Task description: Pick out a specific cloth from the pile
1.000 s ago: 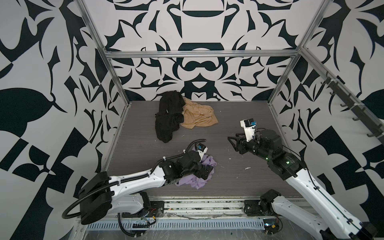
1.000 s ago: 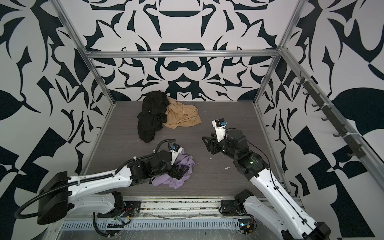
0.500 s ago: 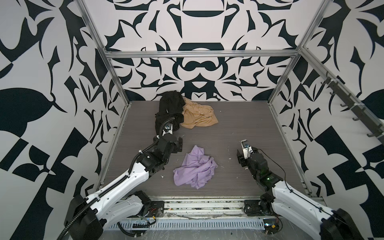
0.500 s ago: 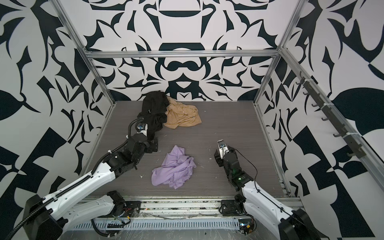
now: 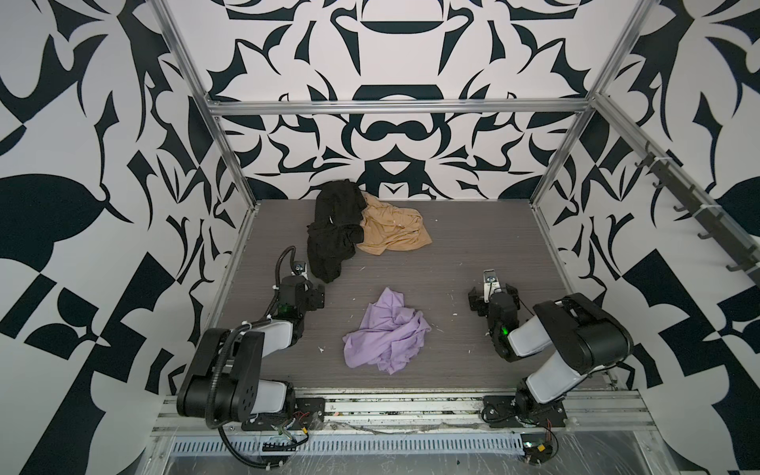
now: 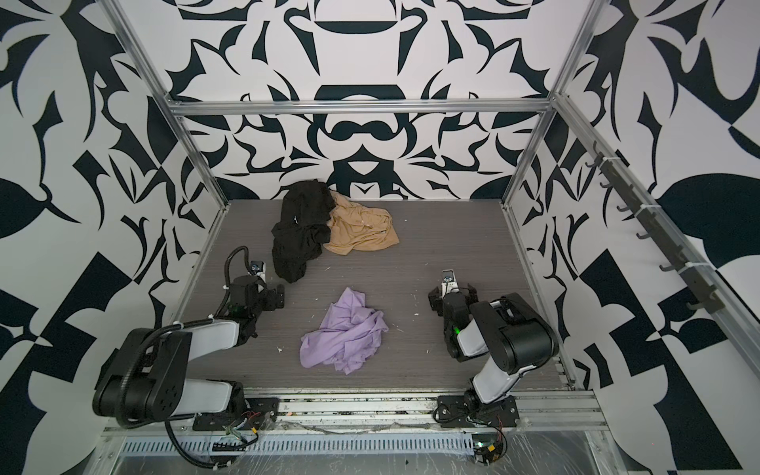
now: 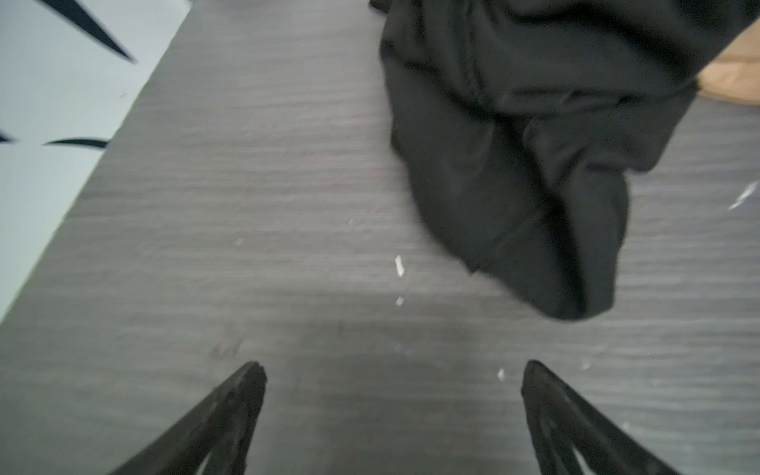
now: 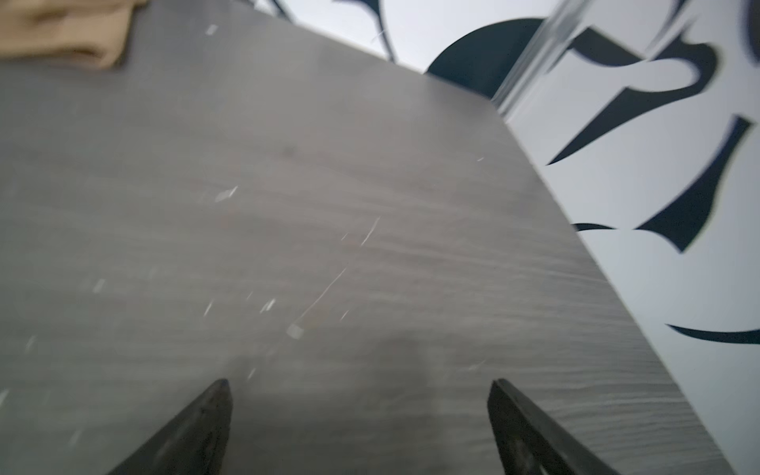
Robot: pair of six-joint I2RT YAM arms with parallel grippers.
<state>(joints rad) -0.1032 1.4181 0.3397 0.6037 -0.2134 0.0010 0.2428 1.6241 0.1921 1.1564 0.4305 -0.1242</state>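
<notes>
The cloth, crumpled and lavender, lies alone on the front middle of the grey table, and nothing touches it. The pile at the back holds a black garment overlapping a tan one. My left gripper hovers low at the left, open and empty, just short of the black garment's near tip. Right of the cloth my right gripper is open and empty over bare table.
Patterned walls and metal frame posts close in the table on three sides. Small white scraps dot the wood-grain surface. Both arms are folded back near the front rail. A corner of the tan garment shows in the right wrist view.
My left gripper left the lavender cloth and drew back to the left. The right arm dropped, retracted to the right, and its jaws widened. The cloth now lies free, more spread out.
</notes>
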